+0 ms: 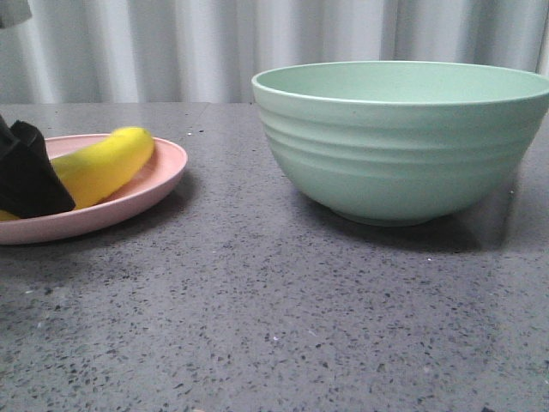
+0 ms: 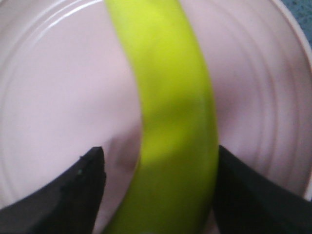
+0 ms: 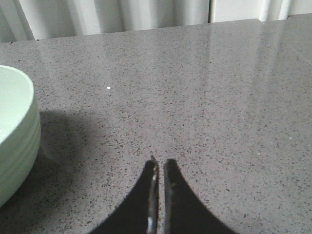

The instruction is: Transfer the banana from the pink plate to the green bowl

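Note:
The yellow banana (image 1: 111, 163) lies on the pink plate (image 1: 146, 193) at the left of the table. My left gripper (image 1: 30, 180) is down on the plate over the banana's near end. In the left wrist view the banana (image 2: 170, 97) runs between the black fingers of the left gripper (image 2: 160, 150). One finger touches its side and the other stands a gap away over the plate (image 2: 58, 97). The banana rests on the plate. The green bowl (image 1: 403, 146) stands empty at the right. My right gripper (image 3: 160, 163) is shut and empty over bare table beside the bowl (image 3: 14, 126).
The grey speckled tabletop (image 1: 257, 326) lies between plate and bowl. A white pleated curtain (image 1: 171, 43) hangs behind the table's far edge.

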